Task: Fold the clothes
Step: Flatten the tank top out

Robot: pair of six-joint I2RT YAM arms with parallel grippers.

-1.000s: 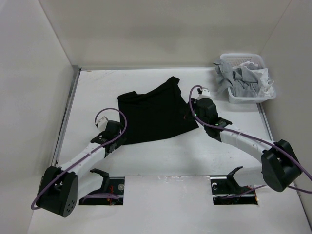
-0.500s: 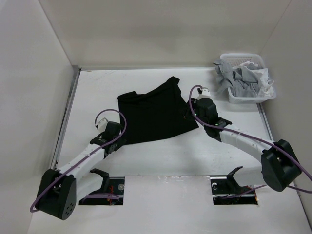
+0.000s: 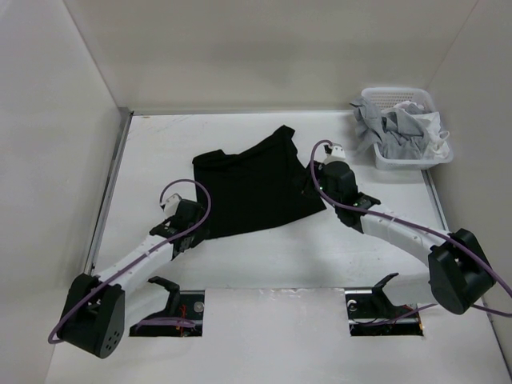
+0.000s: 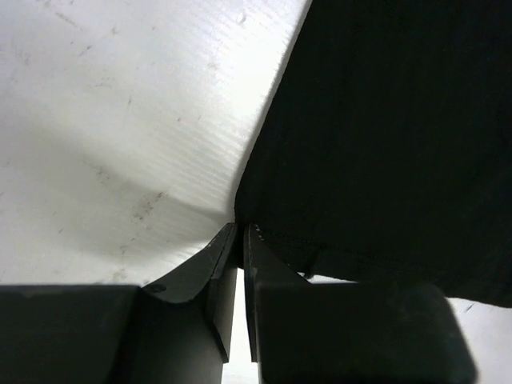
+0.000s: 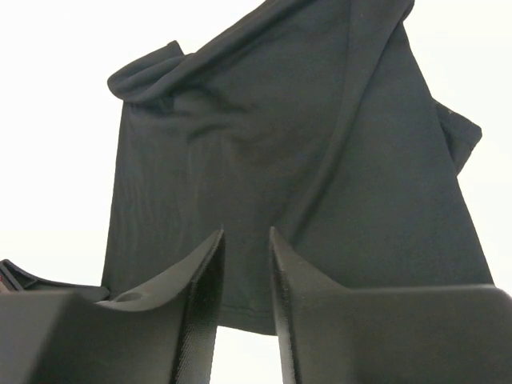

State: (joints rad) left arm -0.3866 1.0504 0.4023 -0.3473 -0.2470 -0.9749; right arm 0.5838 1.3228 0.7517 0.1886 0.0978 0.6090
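Observation:
The clothes, a black T-shirt, lie mostly flat in the middle of the white table, one part drawn out toward the far right. My left gripper is at the shirt's near left corner. In the left wrist view its jaws are pressed together on the corner of the black cloth. My right gripper is at the shirt's right edge. In the right wrist view its fingers stand apart just above the hem of the shirt, gripping nothing.
A white basket with grey and white garments stands at the far right corner. White walls enclose the table on the left, back and right. The arm bases sit at the near edge.
The left jaws have shut on the shirt's near left corner, and that wrist crept slightly toward the near edge. The right jaws have spread wider; that arm has stayed in place.

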